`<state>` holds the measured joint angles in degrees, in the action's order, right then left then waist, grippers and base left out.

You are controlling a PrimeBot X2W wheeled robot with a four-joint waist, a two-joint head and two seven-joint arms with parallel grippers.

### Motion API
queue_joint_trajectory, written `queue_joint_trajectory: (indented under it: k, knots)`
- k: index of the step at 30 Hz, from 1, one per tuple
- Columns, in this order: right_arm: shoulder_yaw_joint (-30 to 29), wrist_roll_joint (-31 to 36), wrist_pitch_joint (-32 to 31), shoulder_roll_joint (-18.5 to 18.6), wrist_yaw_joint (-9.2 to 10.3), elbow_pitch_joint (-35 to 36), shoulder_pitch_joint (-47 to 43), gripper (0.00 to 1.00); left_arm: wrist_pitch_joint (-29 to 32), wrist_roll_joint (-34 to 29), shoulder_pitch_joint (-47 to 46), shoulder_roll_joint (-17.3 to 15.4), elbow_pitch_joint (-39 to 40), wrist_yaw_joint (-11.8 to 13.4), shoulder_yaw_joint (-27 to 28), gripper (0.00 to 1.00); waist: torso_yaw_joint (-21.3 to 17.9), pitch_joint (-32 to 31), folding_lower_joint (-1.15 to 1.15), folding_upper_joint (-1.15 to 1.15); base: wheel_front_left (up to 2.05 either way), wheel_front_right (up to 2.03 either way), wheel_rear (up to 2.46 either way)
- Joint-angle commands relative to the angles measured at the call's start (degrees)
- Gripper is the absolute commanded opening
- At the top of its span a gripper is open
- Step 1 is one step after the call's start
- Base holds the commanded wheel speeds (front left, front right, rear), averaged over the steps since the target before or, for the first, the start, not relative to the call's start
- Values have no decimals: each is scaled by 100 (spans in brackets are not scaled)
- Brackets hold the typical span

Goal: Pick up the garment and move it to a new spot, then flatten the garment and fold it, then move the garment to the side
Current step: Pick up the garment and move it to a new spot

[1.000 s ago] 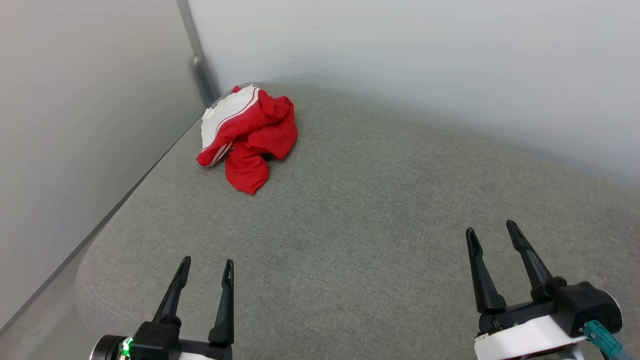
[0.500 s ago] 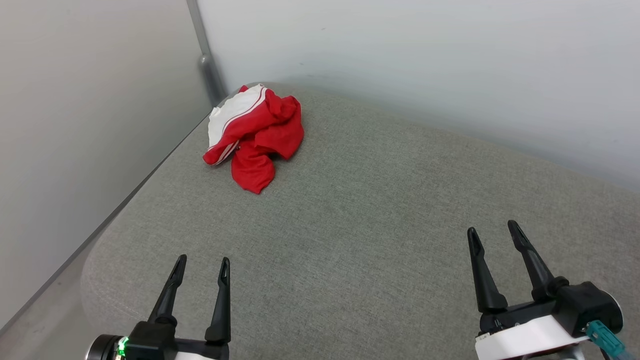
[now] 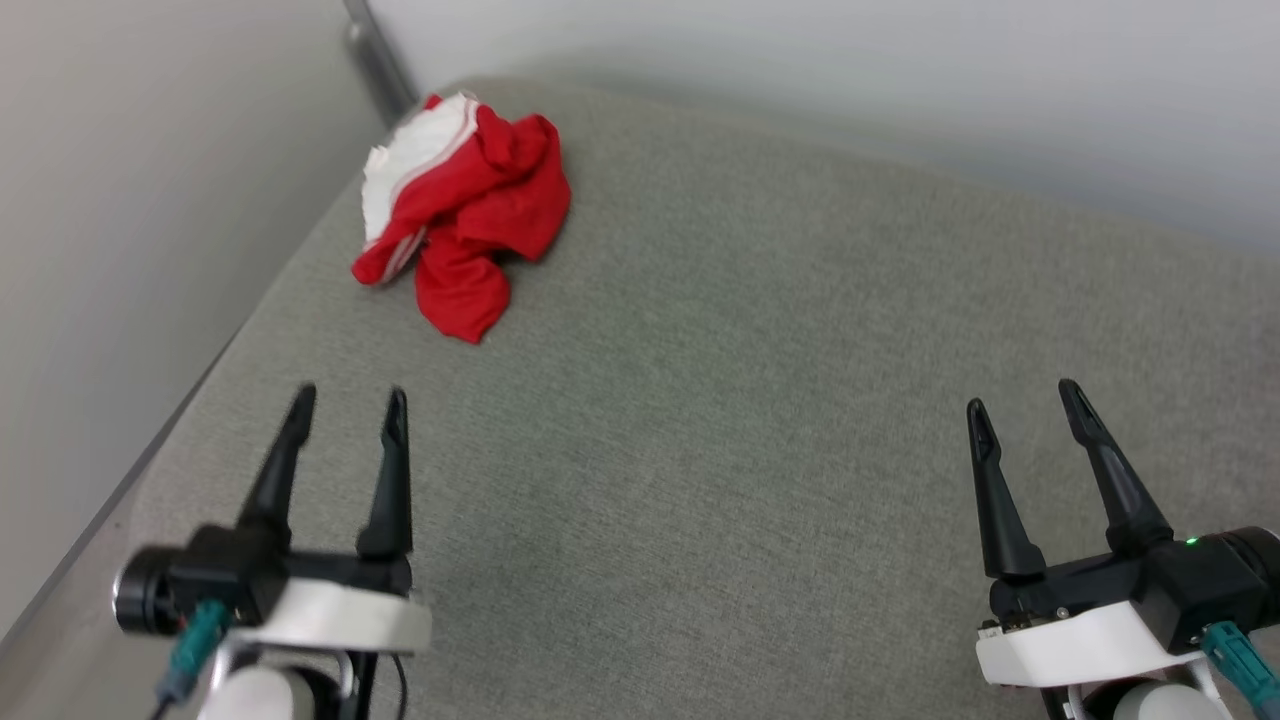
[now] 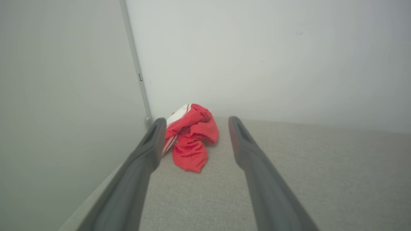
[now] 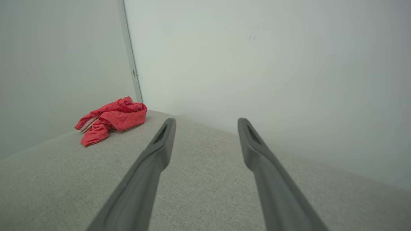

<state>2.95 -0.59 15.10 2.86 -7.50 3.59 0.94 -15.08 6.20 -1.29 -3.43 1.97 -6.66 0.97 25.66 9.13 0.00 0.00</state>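
The garment (image 3: 460, 215) lies crumpled in a heap at the far left corner of the grey padded surface (image 3: 720, 400), red with a white striped sleeve on top. My left gripper (image 3: 348, 400) stands open near the front left, well short of the heap, its fingers pointing toward it. In the left wrist view the garment (image 4: 191, 136) sits ahead between the open left gripper's (image 4: 195, 123) fingers, at a distance. My right gripper (image 3: 1022, 398) is open at the front right, far from the garment. The right wrist view has the garment (image 5: 110, 119) at its left and the right gripper (image 5: 206, 123) open.
Pale walls close in behind and to the left of the surface, meeting at a grey corner post (image 3: 378, 60) just behind the garment. The surface's left edge (image 3: 190, 400) runs along the left wall. Bare grey padding stretches between the two grippers.
The head camera has tilted down, so the whole picture shifted up. Both grippers show further up the view with more of their wrists. The garment has kept its shape and place.
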Motion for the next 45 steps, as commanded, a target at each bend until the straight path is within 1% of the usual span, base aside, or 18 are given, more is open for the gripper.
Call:
queue_joint_trajectory:
  k: [1,5,7,10,14,16,18,20,23,26,28,31,33,36,39,40,41,45]
  knots:
    - [-7,143,10,3,2,75,59,100,-13,49,-291,-138,-134,-35,16,100,-120,437,0,0,0,0,0]
    - [-82,506,11,3,2,334,146,100,-15,321,-1173,-595,-660,-71,-122,100,-219,937,0,0,0,0,0]
    - [-119,630,11,4,2,457,213,100,-14,578,-1608,-963,-1013,-72,-377,100,-293,1175,0,0,0,0,0]
    - [-152,757,11,47,2,626,313,100,63,1089,-2375,-1636,-1561,-74,-829,100,-412,1506,0,0,0,0,0]
    - [-188,842,-31,127,2,842,403,100,718,1835,-3409,-2551,-2115,-75,-1489,100,-554,1918,0,0,0,0,0]
    - [-166,877,-66,159,2,936,434,100,965,2172,-3937,-3005,-2339,-69,-1702,100,-635,2120,0,0,0,0,0]
    - [-168,891,-84,188,2,1002,471,100,1242,2490,-4347,-3380,-2564,-70,-2017,100,-728,2270,0,0,0,0,0]
    - [-163,889,-97,200,2,1065,500,100,1640,3052,-4715,-3645,-2822,-70,-2233,100,-820,2414,0,0,0,0,0]
    - [-174,883,-95,217,2,1116,517,100,2593,4210,-5151,-3791,-3200,-71,-2218,100,-946,2597,0,0,0,0,0]
    - [-162,874,-82,219,2,1133,543,100,3523,4880,-5420,-4076,-3432,-71,-2339,100,-1081,2745,0,0,0,0,0]
    - [-165,867,-71,212,2,1154,569,100,3940,5208,-5568,-4163,-3538,-71,-2369,100,-1146,2852,0,0,0,0,0]
    - [-148,888,-67,203,2,1155,583,100,4281,5507,-5742,-4258,-3659,-72,-2403,100,-1225,2999,0,0,0,0,0]
    - [-141,896,-66,203,2,1128,590,100,4397,5571,-5818,-4307,-3746,-71,-2466,100,-1268,3081,0,0,0,0,0]
    - [-168,892,-52,187,3,1093,592,100,4427,5511,-5903,-4361,-3885,-71,-2618,100,-1306,3163,0,0,0,0,0]
    - [-167,910,-58,177,4,1049,591,100,4402,5535,-5933,-4328,-4043,-71,-2744,100,-1327,3207,0,0,0,0,0]
    - [-164,907,-54,173,4,1026,592,100,4376,5543,-5945,-4318,-4084,-71,-2779,42,-1332,3210,0,0,0,0,0]
    - [-160,912,-48,168,4,1001,597,100,4305,5516,-5976,-4328,-4119,-71,-2804,0,-1336,3207,0,0,0,0,0]
    - [-119,911,-33,133,4,893,592,100,3977,5458,-6027,-4368,-4236,-71,-2931,0,-1337,3079,0,0,0,0,0]
